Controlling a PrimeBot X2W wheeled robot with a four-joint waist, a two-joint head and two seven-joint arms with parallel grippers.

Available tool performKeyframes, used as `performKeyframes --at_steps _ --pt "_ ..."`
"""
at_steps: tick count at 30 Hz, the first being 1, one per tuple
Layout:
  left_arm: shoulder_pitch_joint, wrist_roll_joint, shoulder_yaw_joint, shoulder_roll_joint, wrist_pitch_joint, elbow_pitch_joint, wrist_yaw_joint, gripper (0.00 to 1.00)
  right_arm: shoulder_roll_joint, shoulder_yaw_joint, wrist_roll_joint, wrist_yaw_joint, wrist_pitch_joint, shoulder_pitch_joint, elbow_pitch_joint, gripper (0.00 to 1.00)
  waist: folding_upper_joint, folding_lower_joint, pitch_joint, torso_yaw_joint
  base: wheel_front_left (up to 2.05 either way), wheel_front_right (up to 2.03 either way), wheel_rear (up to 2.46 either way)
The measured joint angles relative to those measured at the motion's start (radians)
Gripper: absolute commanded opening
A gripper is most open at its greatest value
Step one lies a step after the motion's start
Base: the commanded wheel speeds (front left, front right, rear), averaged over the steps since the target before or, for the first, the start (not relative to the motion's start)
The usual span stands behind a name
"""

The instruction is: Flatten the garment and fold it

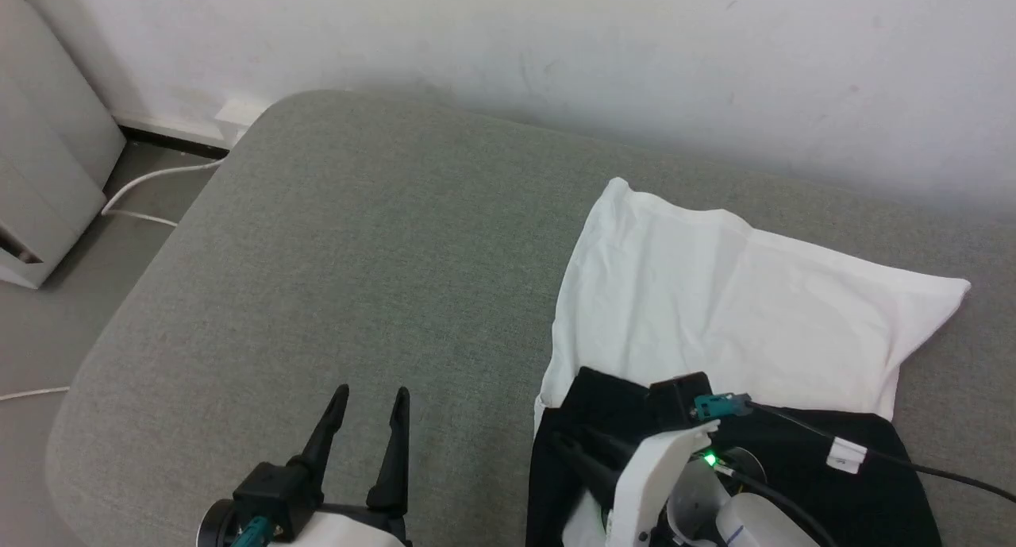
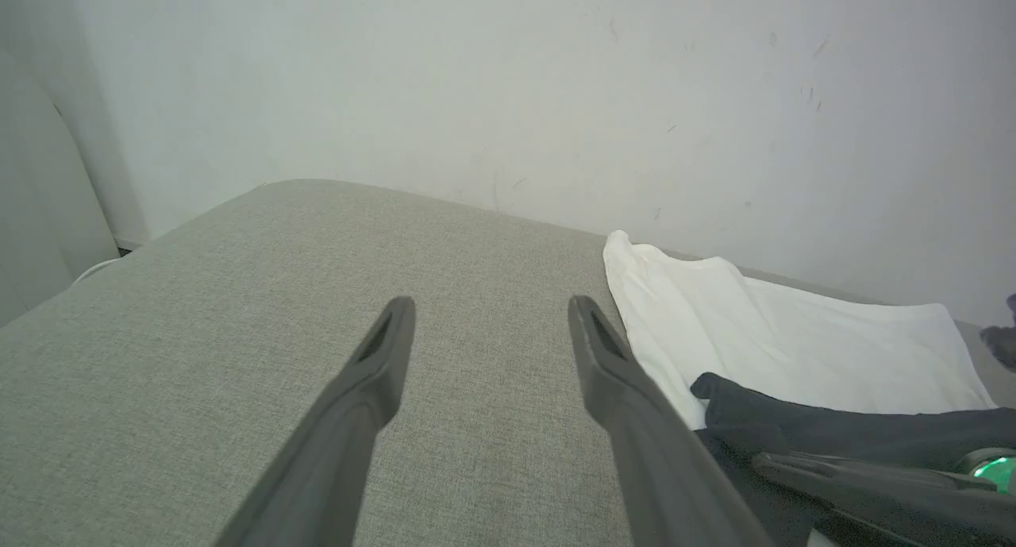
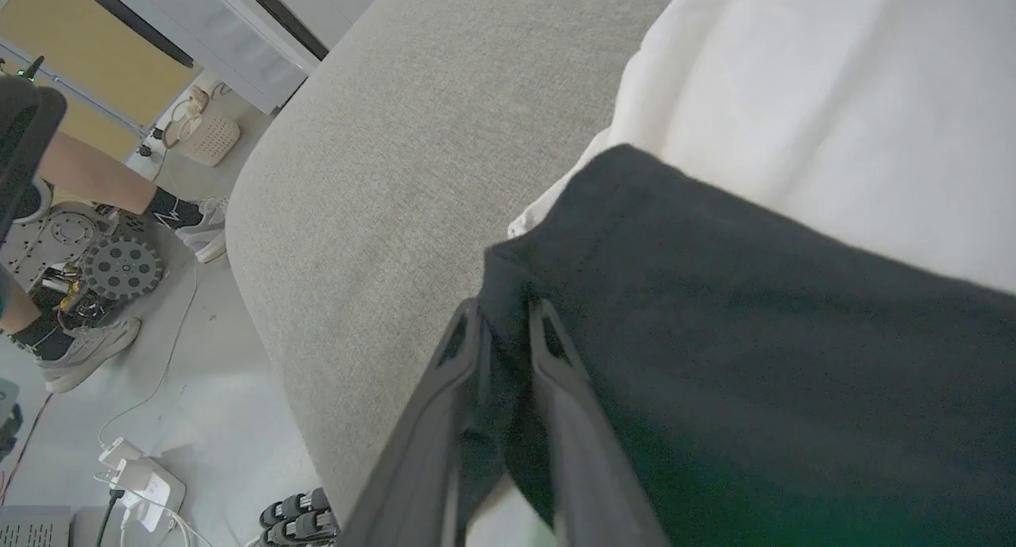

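The garment (image 1: 738, 309) lies at the right of a grey cushioned surface (image 1: 357, 253), its white body spread flat and a black sleeve (image 1: 833, 491) folded across its near part. My right gripper (image 1: 575, 452) is low over that sleeve's left end. In the right wrist view, the right gripper (image 3: 505, 309) has its two fingers close together with the sleeve's (image 3: 754, 333) black edge loose between them. My left gripper (image 1: 371, 392) hovers open and holds nothing over bare cushion left of the garment (image 2: 778, 333), the left gripper (image 2: 490, 302) fingers wide apart.
A white wall runs behind the cushion. A pale cabinet (image 1: 40, 158) and white cables (image 1: 143, 190) are on the floor at the left. The right wrist view shows a person's shoes (image 3: 87, 348), a toothed wheel (image 3: 123, 267) and a power strip (image 3: 143, 483) on the floor.
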Motion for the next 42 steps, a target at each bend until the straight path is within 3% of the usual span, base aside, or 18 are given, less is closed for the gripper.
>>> performKeyframes --at_steps 6,11,18,22,26,32,37,42 --pt "-0.003 -0.001 0.002 0.001 -0.001 0.007 0.0 1.0 0.002 0.009 -0.038 0.0 -0.032 -0.05 0.033 1.0 0.0 -0.0001 -0.009 -0.026 0.0 0.0 0.0" --pt "-0.003 -0.004 0.006 0.003 -0.004 0.007 0.0 1.0 -0.008 -0.065 -0.183 0.0 -0.056 -0.097 -0.018 1.0 0.0 -0.0002 -0.024 -0.07 0.0 0.0 0.0" --pt "-0.005 -0.009 0.014 0.012 -0.009 0.004 0.0 1.0 -0.196 -0.204 -0.415 0.0 -0.137 -0.117 -0.208 1.0 0.0001 -0.0002 -0.042 -0.145 0.0 0.0 0.0" --pt "-0.015 -0.011 0.022 0.012 -0.009 -0.002 0.0 1.0 -0.252 -0.324 -0.485 0.0 -0.194 -0.069 -0.303 1.0 0.0 -0.0002 -0.046 -0.188 0.0 0.0 0.0" --pt "-0.023 -0.019 0.03 0.011 -0.01 -0.007 0.0 1.0 -0.229 -0.462 -0.519 0.0 -0.238 0.04 -0.388 1.0 0.0 -0.0002 -0.043 -0.226 0.0 0.0 0.0" --pt "-0.048 -0.026 0.03 0.01 -0.01 0.0 -0.015 1.0 -0.123 -0.591 -0.541 0.0 -0.279 0.18 -0.494 1.0 0.0 -0.0002 -0.018 -0.277 0.0 0.0 0.0" --pt "-0.109 -0.026 0.024 0.027 0.003 0.046 -0.036 1.0 -0.055 -0.621 -0.548 0.0 -0.287 0.233 -0.543 1.0 0.0 -0.0002 0.019 -0.317 0.0 0.0 0.0" --pt "-0.244 -0.026 0.009 0.072 0.121 0.1 -0.063 1.0 -0.033 -0.609 -0.552 0.0 -0.287 0.241 -0.581 1.0 0.0 -0.0002 0.067 -0.358 0.0 0.0 0.0"
